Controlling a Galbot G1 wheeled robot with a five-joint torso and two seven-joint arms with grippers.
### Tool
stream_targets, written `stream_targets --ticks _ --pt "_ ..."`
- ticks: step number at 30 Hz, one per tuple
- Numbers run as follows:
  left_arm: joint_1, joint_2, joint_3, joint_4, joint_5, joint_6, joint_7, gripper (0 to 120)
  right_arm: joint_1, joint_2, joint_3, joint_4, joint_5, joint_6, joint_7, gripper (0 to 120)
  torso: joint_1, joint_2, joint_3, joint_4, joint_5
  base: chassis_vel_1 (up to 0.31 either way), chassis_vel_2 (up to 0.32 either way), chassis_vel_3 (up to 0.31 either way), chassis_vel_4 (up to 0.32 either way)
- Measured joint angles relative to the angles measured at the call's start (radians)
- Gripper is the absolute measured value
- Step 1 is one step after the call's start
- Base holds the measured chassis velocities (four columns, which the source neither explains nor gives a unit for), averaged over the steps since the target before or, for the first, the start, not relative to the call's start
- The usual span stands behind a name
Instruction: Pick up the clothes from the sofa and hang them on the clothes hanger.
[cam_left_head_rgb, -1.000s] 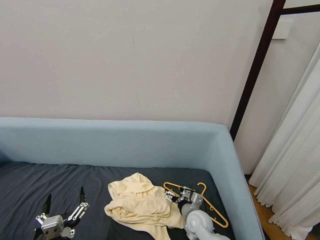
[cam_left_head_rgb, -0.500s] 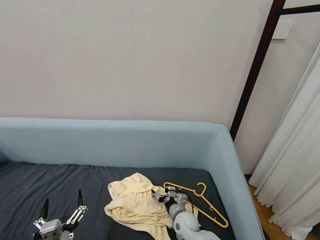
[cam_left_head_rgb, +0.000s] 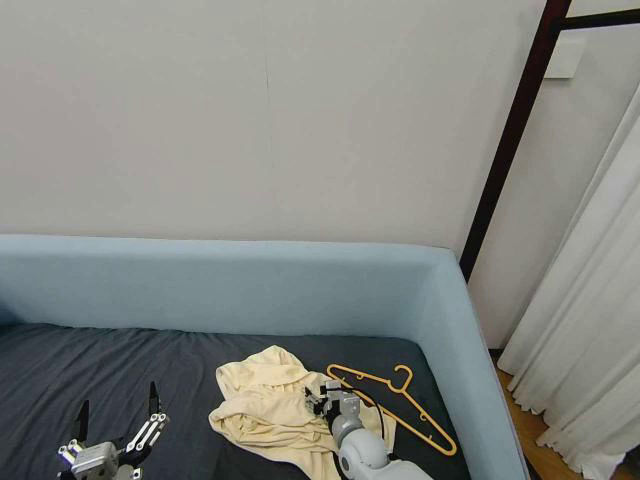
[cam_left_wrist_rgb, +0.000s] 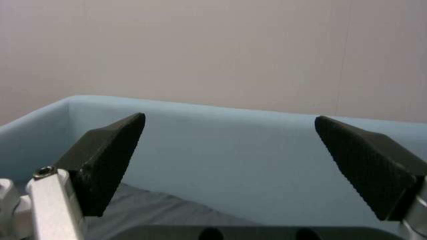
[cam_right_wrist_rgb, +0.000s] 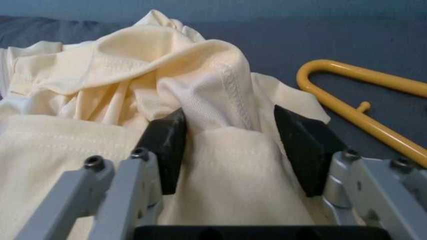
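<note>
A crumpled cream garment (cam_left_head_rgb: 272, 408) lies on the dark sofa seat (cam_left_head_rgb: 100, 365), toward its right end. An orange hanger (cam_left_head_rgb: 402, 397) lies flat just right of it. My right gripper (cam_left_head_rgb: 318, 398) is down at the garment's right edge. In the right wrist view its fingers (cam_right_wrist_rgb: 167, 150) stand open on either side of a raised fold of the cream garment (cam_right_wrist_rgb: 133, 85), with the orange hanger (cam_right_wrist_rgb: 373, 102) beside it. My left gripper (cam_left_head_rgb: 118, 402) hovers open over the seat to the left, holding nothing; the left gripper (cam_left_wrist_rgb: 230, 125) faces the blue backrest.
The sofa's light blue backrest (cam_left_head_rgb: 250, 290) and right armrest (cam_left_head_rgb: 470, 380) wall in the seat. A dark rack post (cam_left_head_rgb: 510, 140) rises behind the sofa's right corner. White curtains (cam_left_head_rgb: 590, 350) hang at the far right over wooden floor.
My right gripper has moved left from the hanger onto the garment's edge, taking a fold between its fingers. My left gripper has sunk lower and a little left.
</note>
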Motion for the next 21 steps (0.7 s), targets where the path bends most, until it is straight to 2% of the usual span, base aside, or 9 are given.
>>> stream_targets --ticks 1,6,7,10,11,14,19,21 --pt "0.000 0.000 0.000 0.000 0.000 0.000 0.000 100 0.000 0.000 0.000 0.000 0.000 0.000 0.000 48 0.000 0.000 0.000 0.0000 0.0000 0.000 0.000 0.000 0.000" --pt "-0.004 0.001 0.004 0.002 0.000 -0.001 0.000 100 -0.012 -0.006 0.003 0.006 -0.005 0.016 -0.006 28 0.000 0.000 0.000 0.0000 0.0001 0.000 0.000 0.000 0.000" --pt "-0.004 0.001 0.004 0.002 0.000 -0.001 0.000 100 -0.012 -0.006 0.003 0.006 -0.005 0.016 -0.006 28 0.000 0.000 0.000 0.0000 0.0001 0.000 0.000 0.000 0.000" --pt "-0.008 0.003 0.008 0.007 0.000 -0.001 -0.002 100 -0.021 -0.015 0.006 0.018 -0.006 0.051 -0.012 11 0.000 0.000 0.000 0.0000 0.0002 0.000 0.000 0.000 0.000" --pt "-0.008 0.003 0.008 0.007 0.000 -0.001 -0.002 100 -0.021 -0.015 0.006 0.018 -0.006 0.051 -0.012 11 0.000 0.000 0.000 0.0000 0.0002 0.000 0.000 0.000 0.000" --pt "-0.012 0.008 0.011 0.012 0.000 -0.001 -0.004 100 -0.036 -0.037 0.008 0.065 -0.004 0.099 -0.013 0 0.000 0.000 0.000 -0.0001 0.0002 0.000 0.000 0.000 0.000" --pt "-0.018 0.014 0.013 0.020 -0.001 -0.001 -0.006 100 -0.045 -0.074 0.012 0.150 0.011 0.133 -0.013 0 0.000 0.000 0.000 0.0000 0.0001 0.000 0.000 0.000 0.000" --pt "-0.024 0.018 0.018 0.026 -0.002 -0.001 -0.006 100 -0.048 -0.116 0.014 0.235 0.039 0.144 -0.011 0 0.000 0.000 0.000 0.0000 0.0003 0.000 0.000 0.000 0.000"
